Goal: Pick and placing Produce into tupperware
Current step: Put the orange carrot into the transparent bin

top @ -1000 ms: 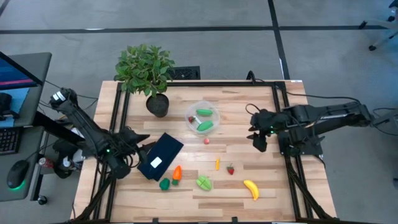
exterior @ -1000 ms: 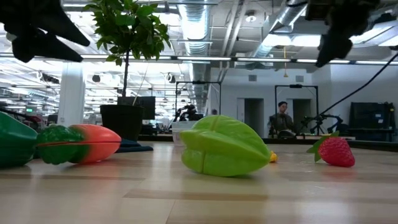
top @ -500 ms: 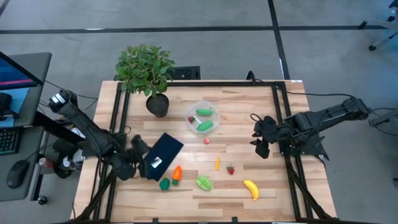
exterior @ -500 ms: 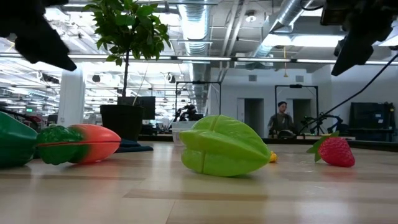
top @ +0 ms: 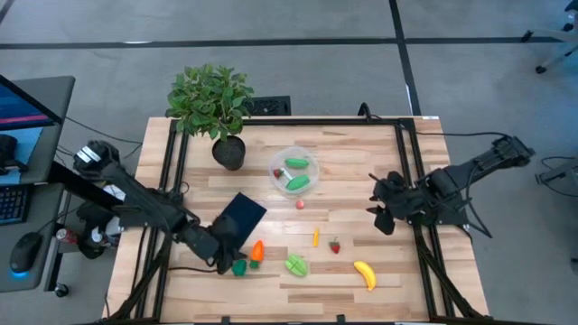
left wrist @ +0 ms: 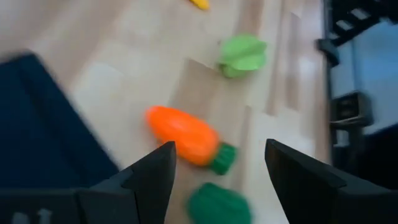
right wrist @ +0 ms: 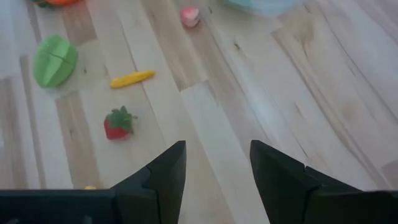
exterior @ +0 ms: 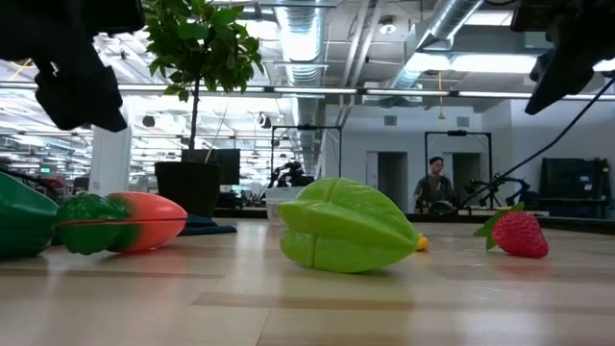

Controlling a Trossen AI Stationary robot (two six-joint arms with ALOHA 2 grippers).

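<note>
The tupperware (top: 295, 171) stands mid-table with green pieces and a red one inside. On the wood lie an orange carrot (top: 257, 250) (left wrist: 186, 137), a dark green piece (top: 239, 266) (left wrist: 217, 204), a light green piece (top: 296, 264), a strawberry (top: 335, 245) (right wrist: 119, 123), a small yellow piece (top: 315, 237), a banana (top: 364, 273) and a small pink piece (top: 300, 204). My left gripper (top: 226, 248) (left wrist: 221, 165) hangs open just left of the carrot. My right gripper (top: 381, 217) (right wrist: 217, 168) is open, above bare wood right of the strawberry.
A dark flat rectangle with a white label (top: 237, 221) lies under and beside my left gripper. A potted plant (top: 212, 104) stands at the far left. Black rails (top: 408, 171) run along both table sides. In the low view a person (exterior: 434, 183) sits in the room behind.
My left gripper has swung from the left side of the dark rectangle toward the table's right and near edge, ending close to the carrot. My right gripper has drifted a little toward the near right. No produce has moved.
</note>
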